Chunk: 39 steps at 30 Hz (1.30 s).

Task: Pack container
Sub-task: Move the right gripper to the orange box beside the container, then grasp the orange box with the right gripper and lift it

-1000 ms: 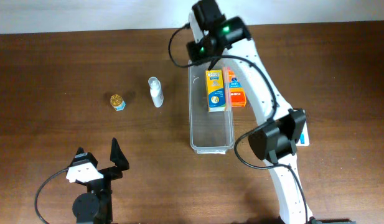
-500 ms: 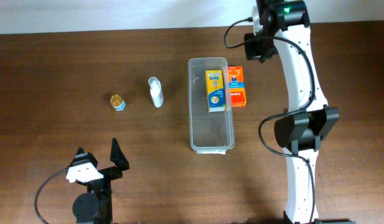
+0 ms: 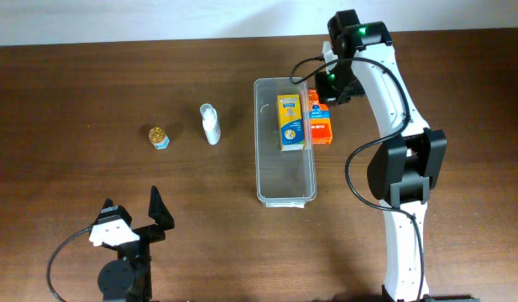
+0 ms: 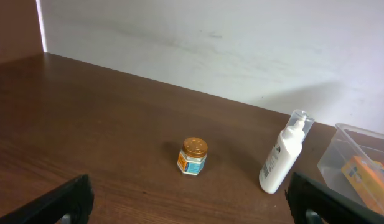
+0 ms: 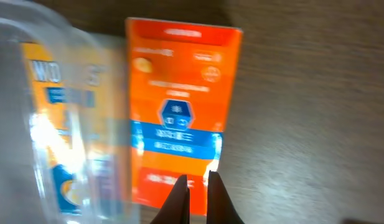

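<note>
The container point(image 3: 285, 196) is a long clear bin at mid-table, with a yellow box point(image 3: 291, 122) lying inside it. An orange box point(image 3: 322, 127) lies on the table against the bin's right side. My right gripper point(image 3: 333, 85) hovers over the orange box's far end. In the right wrist view its fingers point(image 5: 196, 186) are shut with nothing between them, above the orange box point(image 5: 179, 106) and beside the bin wall point(image 5: 86, 124). My left gripper point(image 3: 133, 214) is open and empty near the front left edge.
A white pump bottle point(image 3: 210, 124) lies left of the bin, and a small gold-lidded jar point(image 3: 159, 137) stands further left. The left wrist view shows the jar point(image 4: 193, 155), the bottle point(image 4: 285, 155) and the bin's corner point(image 4: 353, 134). A pale wall runs behind the table.
My right arm moved from over the bin's far end out to the right, then back down over the orange box. The left arm has not moved.
</note>
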{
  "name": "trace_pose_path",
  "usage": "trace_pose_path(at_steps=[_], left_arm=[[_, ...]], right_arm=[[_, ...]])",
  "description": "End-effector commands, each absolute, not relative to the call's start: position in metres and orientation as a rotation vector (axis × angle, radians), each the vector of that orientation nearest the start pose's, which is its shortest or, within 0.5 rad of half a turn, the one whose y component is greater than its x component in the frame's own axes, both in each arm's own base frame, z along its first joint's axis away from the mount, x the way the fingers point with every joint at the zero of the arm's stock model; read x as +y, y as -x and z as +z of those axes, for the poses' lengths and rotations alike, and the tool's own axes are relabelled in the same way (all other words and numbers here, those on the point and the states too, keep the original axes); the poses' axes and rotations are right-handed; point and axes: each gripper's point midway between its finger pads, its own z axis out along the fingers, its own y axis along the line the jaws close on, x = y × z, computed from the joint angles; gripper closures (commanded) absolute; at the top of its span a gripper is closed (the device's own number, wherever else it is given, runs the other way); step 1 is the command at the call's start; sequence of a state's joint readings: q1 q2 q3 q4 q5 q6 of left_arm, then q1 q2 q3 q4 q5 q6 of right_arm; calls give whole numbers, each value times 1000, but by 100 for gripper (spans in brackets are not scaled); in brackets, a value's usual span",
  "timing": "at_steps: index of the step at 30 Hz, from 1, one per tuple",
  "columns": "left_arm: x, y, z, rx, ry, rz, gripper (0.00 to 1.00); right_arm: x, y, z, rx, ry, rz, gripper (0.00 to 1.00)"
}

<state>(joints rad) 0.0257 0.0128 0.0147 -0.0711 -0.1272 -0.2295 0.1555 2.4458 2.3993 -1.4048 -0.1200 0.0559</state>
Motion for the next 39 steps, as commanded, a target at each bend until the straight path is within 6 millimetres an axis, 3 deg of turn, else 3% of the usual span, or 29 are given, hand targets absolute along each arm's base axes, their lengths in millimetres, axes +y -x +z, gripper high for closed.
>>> trace_pose_path(at_steps=[1, 18, 26, 33, 36, 39], left_arm=[[27, -244, 159, 1611, 305, -66, 1], [27, -244, 159, 1611, 305, -66, 1], [27, -244, 159, 1611, 305, -66, 1], [27, -244, 159, 1611, 305, -66, 0], [27, -244, 159, 1611, 305, -66, 1], [27, -244, 159, 1611, 305, -66, 1]], right_arm=[[123, -487, 93, 3011, 182, 387, 96], [159, -483, 93, 2984, 288, 425, 96], [140, -489, 90, 2987, 262, 283, 96], [141, -493, 90, 2973, 235, 281, 96], [131, -503, 90, 2953, 123, 200, 91], [128, -507, 90, 2936, 109, 172, 69]])
